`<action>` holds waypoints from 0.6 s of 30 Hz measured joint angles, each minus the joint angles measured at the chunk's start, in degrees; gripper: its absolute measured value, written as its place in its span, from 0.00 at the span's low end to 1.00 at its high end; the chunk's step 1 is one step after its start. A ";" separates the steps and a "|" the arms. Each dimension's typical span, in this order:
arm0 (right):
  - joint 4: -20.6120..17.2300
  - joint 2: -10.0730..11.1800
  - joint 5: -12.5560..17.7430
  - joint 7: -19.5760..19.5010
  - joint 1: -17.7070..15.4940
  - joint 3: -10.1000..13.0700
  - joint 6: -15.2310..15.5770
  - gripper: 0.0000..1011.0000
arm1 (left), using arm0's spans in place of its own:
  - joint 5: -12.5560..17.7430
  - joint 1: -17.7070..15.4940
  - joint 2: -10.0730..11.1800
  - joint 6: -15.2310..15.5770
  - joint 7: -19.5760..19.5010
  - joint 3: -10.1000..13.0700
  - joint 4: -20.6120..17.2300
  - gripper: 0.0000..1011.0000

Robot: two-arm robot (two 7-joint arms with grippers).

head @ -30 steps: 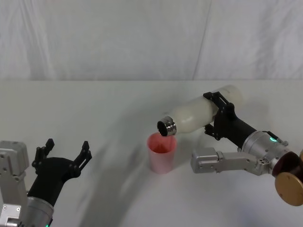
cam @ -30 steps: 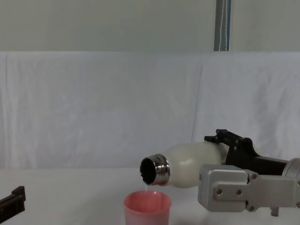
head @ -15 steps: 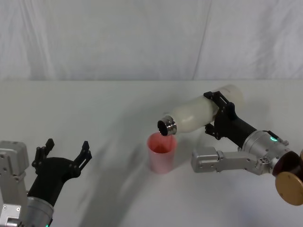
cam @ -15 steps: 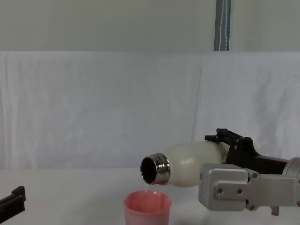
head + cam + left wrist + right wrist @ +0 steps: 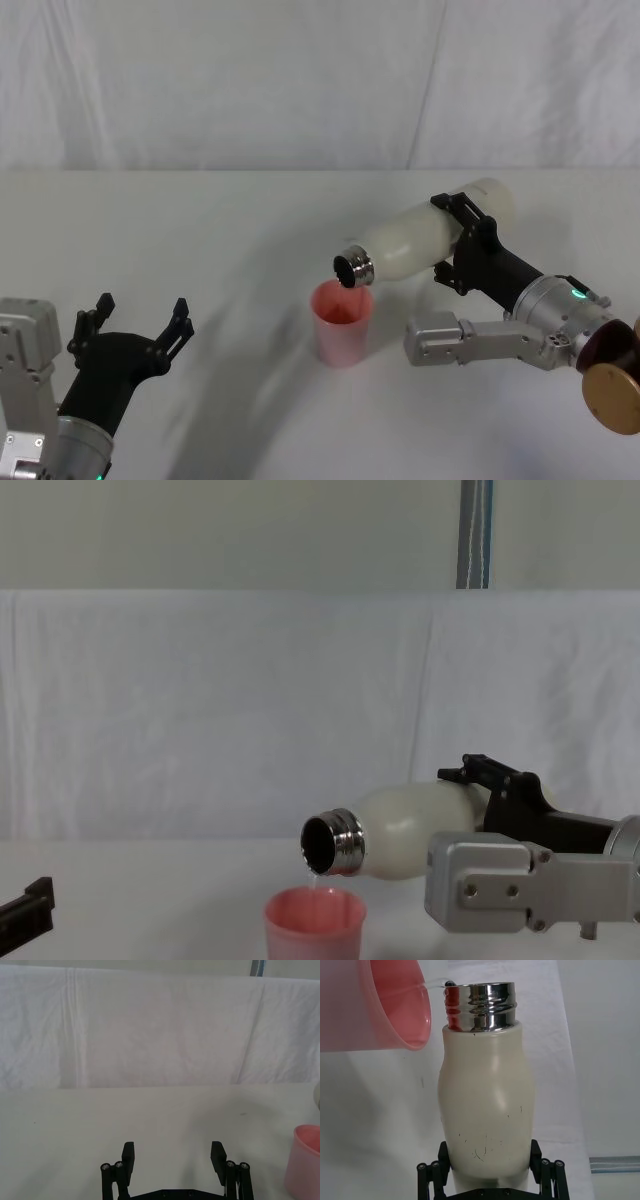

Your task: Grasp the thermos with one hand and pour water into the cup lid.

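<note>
My right gripper [image 5: 462,238] is around the cream-white thermos [image 5: 420,243], holding it tipped nearly level with its steel neck [image 5: 352,266] pointing down-left. The open neck [image 5: 330,842] hangs just above the salmon-pink cup lid [image 5: 343,322], which stands upright on the table. A thin stream of water falls from the neck into the cup lid [image 5: 314,924]. The right wrist view shows the thermos [image 5: 487,1105] between the black fingers [image 5: 430,1176] and the cup lid [image 5: 375,1005] at the neck. My left gripper [image 5: 140,320] rests open at the near left, and its fingers [image 5: 128,1155] hold nothing.
A white cloth hangs as a backdrop [image 5: 250,80] behind the table. My right arm's silver forearm [image 5: 480,342] lies low just right of the cup lid. Open table lies between the cup lid and my left gripper.
The thermos stays tipped over the cup lid, shifting very slightly. Water keeps trickling in. The left arm has not moved.
</note>
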 joint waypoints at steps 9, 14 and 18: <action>-0.02 -0.06 0.02 0.00 0.00 0.01 0.02 0.95 | 0.00 0.00 0.00 0.00 0.00 0.01 0.00 0.99; -0.02 -0.12 0.04 -0.04 0.01 0.03 0.01 0.95 | 0.00 0.00 0.00 0.00 0.00 0.00 0.00 0.99; 0.00 -0.13 0.05 -0.07 0.03 0.05 0.00 0.95 | 0.00 0.00 0.00 0.00 0.00 0.01 0.00 0.99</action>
